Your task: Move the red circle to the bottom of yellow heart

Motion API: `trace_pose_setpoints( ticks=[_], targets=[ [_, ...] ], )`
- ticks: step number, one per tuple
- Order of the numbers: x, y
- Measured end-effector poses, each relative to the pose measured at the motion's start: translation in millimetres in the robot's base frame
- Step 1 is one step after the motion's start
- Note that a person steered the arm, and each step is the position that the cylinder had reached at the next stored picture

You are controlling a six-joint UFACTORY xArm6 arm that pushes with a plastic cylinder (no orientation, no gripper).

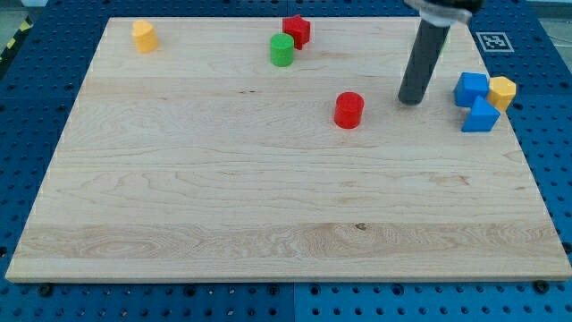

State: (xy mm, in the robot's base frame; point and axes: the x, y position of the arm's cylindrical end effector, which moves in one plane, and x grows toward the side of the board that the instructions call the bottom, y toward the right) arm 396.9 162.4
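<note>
The red circle (349,110), a short red cylinder, stands on the wooden board right of centre in the upper half. My tip (411,101) rests on the board to its right, a short gap away and not touching it. A yellow block (143,36), roughly heart-shaped, sits near the board's top left corner, far from both. A second yellow block (502,91), whose shape I cannot make out, sits at the right edge.
A green cylinder (282,50) and a red star-like block (297,29) stand close together at the top centre. Two blue blocks (471,88) (481,116) cluster next to the right yellow block, just right of my tip. The board (268,224) lies on a blue perforated table.
</note>
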Motion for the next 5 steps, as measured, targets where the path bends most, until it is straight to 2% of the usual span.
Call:
trace_pose_setpoints(
  ticks=[1,2,3,4,5],
  targets=[
    [17.9,-43.3],
    [17.9,-112.8],
    [17.7,-129.2],
    [0.8,-82.4],
    [-14.1,-81.5]
  ],
)
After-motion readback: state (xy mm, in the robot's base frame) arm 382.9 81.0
